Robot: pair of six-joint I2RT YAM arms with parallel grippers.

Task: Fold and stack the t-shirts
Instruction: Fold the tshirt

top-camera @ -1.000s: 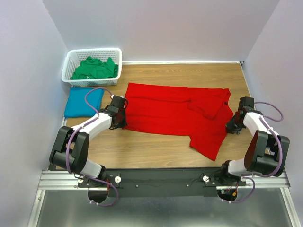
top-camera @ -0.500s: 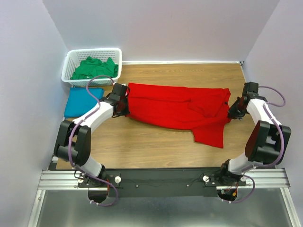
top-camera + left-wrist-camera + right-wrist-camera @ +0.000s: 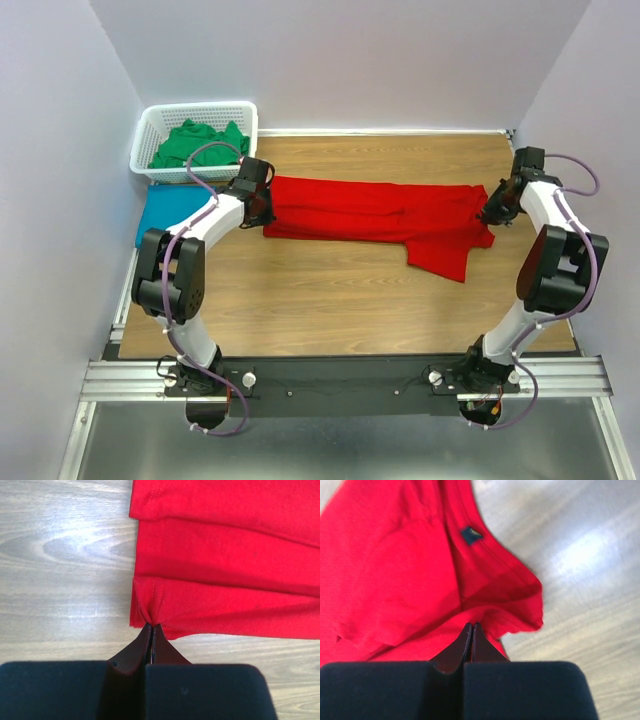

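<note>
Red t-shirt (image 3: 380, 212) lies as a long band across the middle of the worktop (image 3: 330, 300), long axis running left to right, doubled over lengthwise.

Left gripper (image 3: 260, 205) sits at its left end, fingers together, pinching a puckered bit of the hem. Right gripper (image 3: 490, 213) sits at the right end, fingers together on cloth near the collar, with the label showing just beyond.

The shirt is stretched between the two arms, each at its own end, neither nearer. One flap juts toward the near side by the right end.

Teal t-shirt (image 3: 162, 216) lies flat at the left edge, beside the left arm. Green t-shirt (image 3: 200, 145) is crumpled in the white basket (image 3: 197, 107).

Judgement: the next fold likely goes across the long axis, one end carried to the other.
</note>
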